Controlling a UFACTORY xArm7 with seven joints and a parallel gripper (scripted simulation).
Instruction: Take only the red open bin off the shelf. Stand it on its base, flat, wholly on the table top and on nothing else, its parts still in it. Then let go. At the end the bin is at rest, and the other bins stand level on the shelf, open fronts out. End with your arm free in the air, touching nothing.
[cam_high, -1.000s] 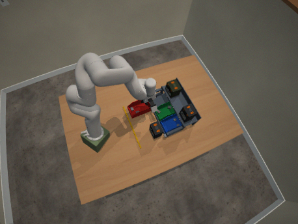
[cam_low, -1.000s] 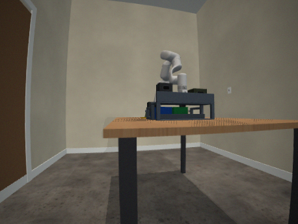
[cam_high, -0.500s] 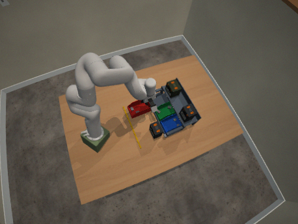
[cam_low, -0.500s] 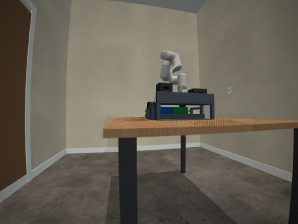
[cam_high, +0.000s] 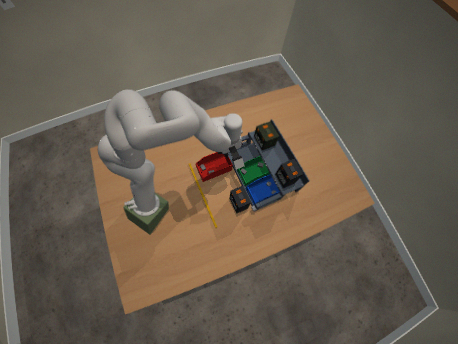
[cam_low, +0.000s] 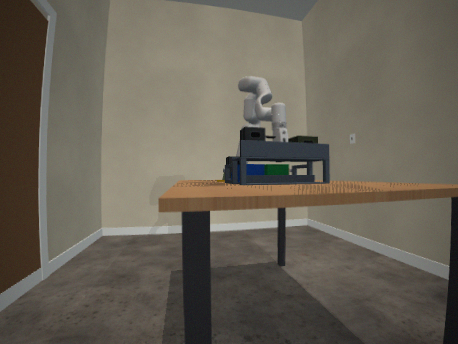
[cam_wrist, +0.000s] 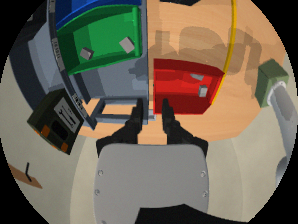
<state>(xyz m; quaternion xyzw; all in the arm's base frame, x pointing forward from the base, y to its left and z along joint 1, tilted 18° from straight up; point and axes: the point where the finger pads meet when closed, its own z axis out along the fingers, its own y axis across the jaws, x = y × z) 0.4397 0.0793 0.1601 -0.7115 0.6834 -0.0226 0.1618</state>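
Observation:
The red bin (cam_high: 214, 172) (cam_wrist: 172, 95) stands in front of the shelf (cam_high: 275, 160) (cam_low: 285, 151) (cam_wrist: 112, 80), low on the table top (cam_high: 175, 265), and looks upright with grey parts inside. Its far end stops just short of the yellow line (cam_high: 204, 197) (cam_wrist: 234, 30); contact under it is hidden. My gripper (cam_wrist: 152, 105) is partly open and empty, above the gap between shelf edge and bin; the right finger overlaps the bin's near corner in the wrist view. The green bin (cam_high: 253, 172) (cam_low: 276, 170) (cam_wrist: 100, 35) and blue bin (cam_high: 263, 191) (cam_low: 256, 169) sit side by side on the shelf, seemingly level.
Dark boxes with orange marks stand on the shelf's upper level (cam_high: 267, 135) (cam_high: 289, 172); one also shows at the wrist view's left (cam_wrist: 55, 122). Another dark box (cam_high: 240, 199) stands on the table by the blue bin. The arm's green base (cam_high: 145, 220) (cam_wrist: 270, 82) is beyond the line.

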